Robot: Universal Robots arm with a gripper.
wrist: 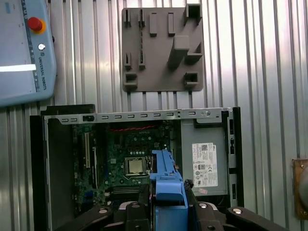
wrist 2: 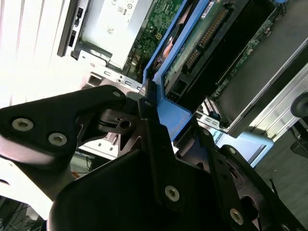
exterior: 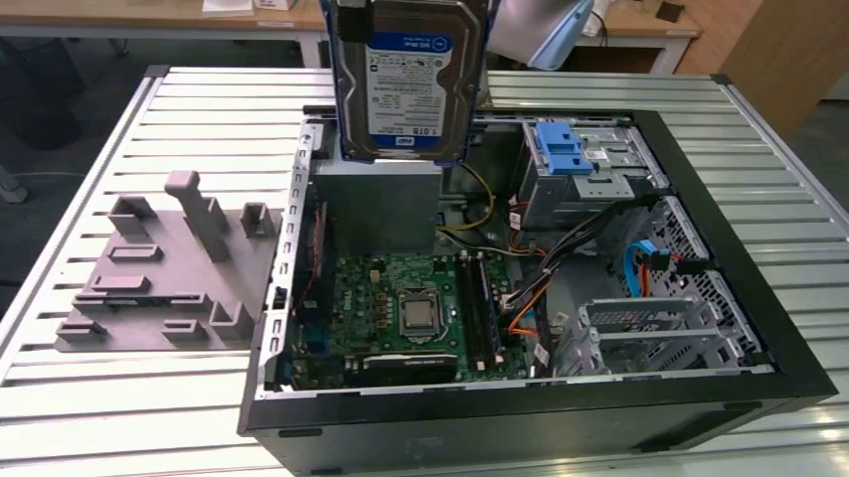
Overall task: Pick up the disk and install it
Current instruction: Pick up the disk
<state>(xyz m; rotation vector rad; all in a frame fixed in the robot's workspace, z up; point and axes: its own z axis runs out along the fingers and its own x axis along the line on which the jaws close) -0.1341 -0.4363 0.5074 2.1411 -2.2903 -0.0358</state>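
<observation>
You are viewing the gripper (wrist: 168, 199) w/ jaws clamping the disk (exterior: 405, 84), which is hanging upright above the open PC case (exterior: 531, 422). Case is sitting on slatted metal table (exterior: 763, 104); wooden desks (exterior: 265, 15) are standing far behind.

— Where's the silver rectangular disk (exterior: 405, 84)?
— Upright above the black metal computer case (exterior: 531, 427) on the slatted metal table (exterior: 80, 397); a grey plastic fixture plate (exterior: 159, 288) lies at the exterior view's left of it

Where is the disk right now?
In the exterior view the disk hangs upright at top centre, above the open computer case, just over the grey metal box; the fingers clamp its blue carrier.
</observation>
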